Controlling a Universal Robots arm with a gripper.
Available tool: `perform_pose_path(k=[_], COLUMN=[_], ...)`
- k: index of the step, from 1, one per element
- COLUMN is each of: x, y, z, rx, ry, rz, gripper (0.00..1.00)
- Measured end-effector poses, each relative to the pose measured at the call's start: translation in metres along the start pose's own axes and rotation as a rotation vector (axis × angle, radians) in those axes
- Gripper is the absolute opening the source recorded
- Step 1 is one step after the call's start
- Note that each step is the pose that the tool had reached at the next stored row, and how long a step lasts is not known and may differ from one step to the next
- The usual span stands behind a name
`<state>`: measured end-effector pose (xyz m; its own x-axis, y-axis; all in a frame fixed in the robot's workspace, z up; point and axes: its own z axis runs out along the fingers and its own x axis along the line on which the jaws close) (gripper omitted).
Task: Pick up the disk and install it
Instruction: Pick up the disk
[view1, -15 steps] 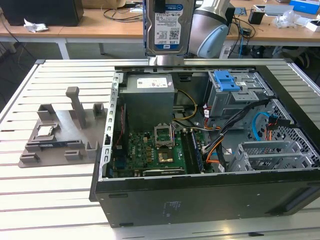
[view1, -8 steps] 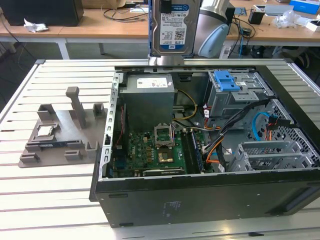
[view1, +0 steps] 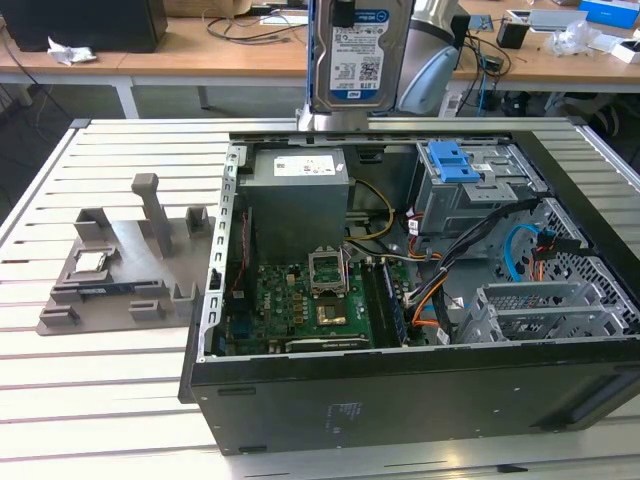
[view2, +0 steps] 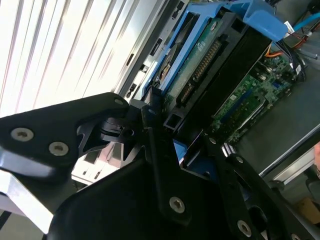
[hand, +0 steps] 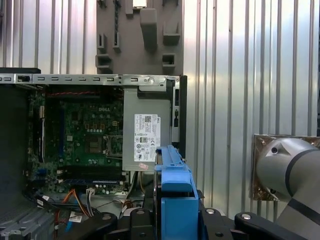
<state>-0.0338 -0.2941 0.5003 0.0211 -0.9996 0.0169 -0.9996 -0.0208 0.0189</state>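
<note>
1. Computer case (view1: 400, 400): open, lying on the slatted surface (view1: 100, 400) and reaching close to its near edge. I see the motherboard (view1: 300, 300) inside.
2. Grey fixture plate (view1: 120, 270): on the surface beside the case, toward the exterior view's left edge.
3. The disk (view1: 358, 55): upright, label toward the exterior camera, in the air above the case's far wall. My end effector (view2: 175, 135) is clamped on its blue-framed end.
4. Wooden desk (view1: 200, 55): beyond the surface's far edge.

Matte black jaws dotted with silver screws (view2: 176, 203), on a rounded silver-grey arm (hand: 285, 165)
</note>
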Motion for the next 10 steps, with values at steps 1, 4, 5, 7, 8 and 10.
perform_pose_path(k=[1, 4, 5, 7, 8, 10], x=[0.0002, 0.0007, 0.0008, 0.0011, 0.0013, 0.0015], y=[-0.0019, -0.0066, -0.0077, -0.0112, -0.0132, -0.0155], z=[0.0, -0.0001, -0.0001, -0.0002, -0.0002, -0.0002], rx=[0.0, 0.0, 0.0, 0.0, 0.0, 0.0], ry=[0.0, 0.0, -0.0001, 0.0, 0.0, -0.0001], rz=[0.0, 0.0, 0.0, 0.0, 0.0, 0.0], gripper=[0.36, 0.36, 0.36, 0.36, 0.36, 0.36])
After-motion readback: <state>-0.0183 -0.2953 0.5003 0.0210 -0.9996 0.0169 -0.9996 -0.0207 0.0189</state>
